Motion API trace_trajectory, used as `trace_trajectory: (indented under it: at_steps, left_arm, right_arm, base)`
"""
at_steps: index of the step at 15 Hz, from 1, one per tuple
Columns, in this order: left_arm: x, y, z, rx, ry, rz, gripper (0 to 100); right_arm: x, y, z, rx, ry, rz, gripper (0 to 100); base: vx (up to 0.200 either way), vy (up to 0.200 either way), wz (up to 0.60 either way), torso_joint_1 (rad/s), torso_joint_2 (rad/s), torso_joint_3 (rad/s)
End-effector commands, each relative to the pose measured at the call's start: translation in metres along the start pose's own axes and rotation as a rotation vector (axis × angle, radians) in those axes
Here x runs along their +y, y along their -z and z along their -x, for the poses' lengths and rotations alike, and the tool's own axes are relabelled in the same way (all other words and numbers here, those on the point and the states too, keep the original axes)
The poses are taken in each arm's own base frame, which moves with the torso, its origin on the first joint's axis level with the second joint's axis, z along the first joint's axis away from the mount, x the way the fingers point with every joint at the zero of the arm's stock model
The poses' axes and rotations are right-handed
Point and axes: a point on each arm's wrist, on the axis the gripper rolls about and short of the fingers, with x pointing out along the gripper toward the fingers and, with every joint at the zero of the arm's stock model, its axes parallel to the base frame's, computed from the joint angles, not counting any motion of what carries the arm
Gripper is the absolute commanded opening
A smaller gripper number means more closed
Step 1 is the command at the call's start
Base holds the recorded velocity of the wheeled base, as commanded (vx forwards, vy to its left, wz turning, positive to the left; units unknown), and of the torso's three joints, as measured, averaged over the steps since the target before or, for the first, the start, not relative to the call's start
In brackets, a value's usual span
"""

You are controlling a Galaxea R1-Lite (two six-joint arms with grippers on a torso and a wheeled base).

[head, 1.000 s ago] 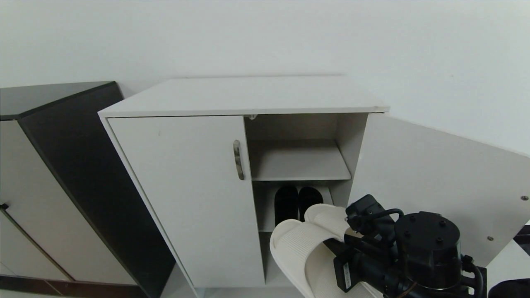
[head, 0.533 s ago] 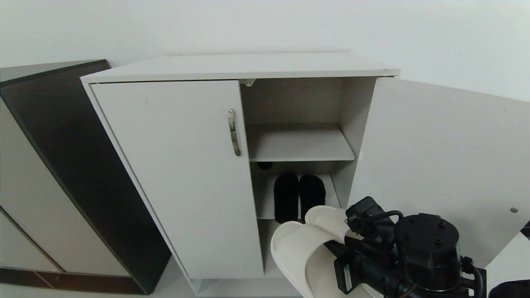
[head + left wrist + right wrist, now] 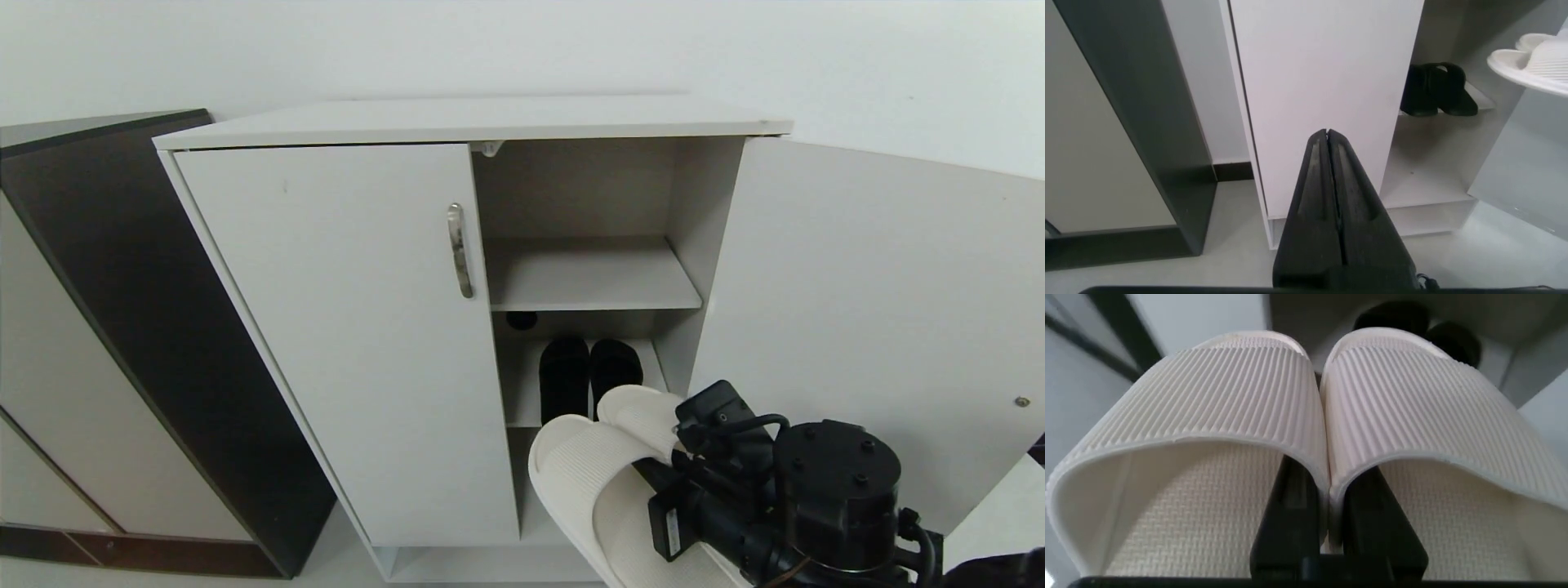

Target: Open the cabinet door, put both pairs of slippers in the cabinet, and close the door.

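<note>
right arm (image 3: pixel 816 523) — black, round screwed cap (image 3: pixel 841 469) | looped cable (image 3: pixel 763 423) | left claw (image 3: pixel 1327 140) — black, tapered

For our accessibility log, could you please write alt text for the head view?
The right hand holds a pair of white ribbed slippers before the white wooden cabinet, whose right door is open; black slippers sit on its lower shelf.

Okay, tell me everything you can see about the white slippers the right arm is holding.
The white slippers are a cream pair of slides with ribbed straps and textured footbeds, seemingly soft foam. They lie side by side, touching, with the right gripper shut on their adjoining strap edges. They are held tilted in the air before the open side of the cabinet, near the black slippers.
</note>
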Motion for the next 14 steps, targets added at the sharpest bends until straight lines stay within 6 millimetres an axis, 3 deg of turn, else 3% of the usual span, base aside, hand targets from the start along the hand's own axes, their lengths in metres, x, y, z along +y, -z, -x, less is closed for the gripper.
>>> trace_trajectory:
  at_steps: [1,2,5,7,9,14]
  left_arm:
    - [0.0,0.0,0.0,0.0,0.001,-0.001,0]
    - [0.0,0.0,0.0,0.0,0.001,-0.001,0]
    - [0.0,0.0,0.0,0.0,0.001,-0.001,0]
    - [0.0,0.0,0.0,0.0,0.001,-0.001,0]
    - [0.0,0.0,0.0,0.0,0.001,-0.001,0]
    - [0.0,0.0,0.0,0.0,0.001,-0.001,0]
  right_arm:
    - [0.012,-0.015,-0.043,-0.016,0.16,-0.006,0]
    - [0.015,-0.029,-0.053,0.019,0.233,-0.017,0]
    - [0.036,-0.086,-0.056,0.071,0.356,-0.109,0]
    - [0.046,-0.113,-0.061,0.068,0.432,-0.172,0]
    - [0.047,-0.122,-0.069,0.03,0.508,-0.185,0]
    - [0.046,-0.123,-0.068,0.03,0.509,-0.162,0]
  base:
    - [0.0,0.0,0.0,0.0,0.0,0.0]
    - [0.0,0.0,0.0,0.0,0.0,0.0]
    - [0.0,0.0,0.0,0.0,0.0,0.0]
    - [0.0,0.0,0.0,0.0,0.0,0.0]
    - [0.0,0.0,0.0,0.0,0.0,0.0]
    - [0.0,0.0,0.0,0.0,0.0,0.0]
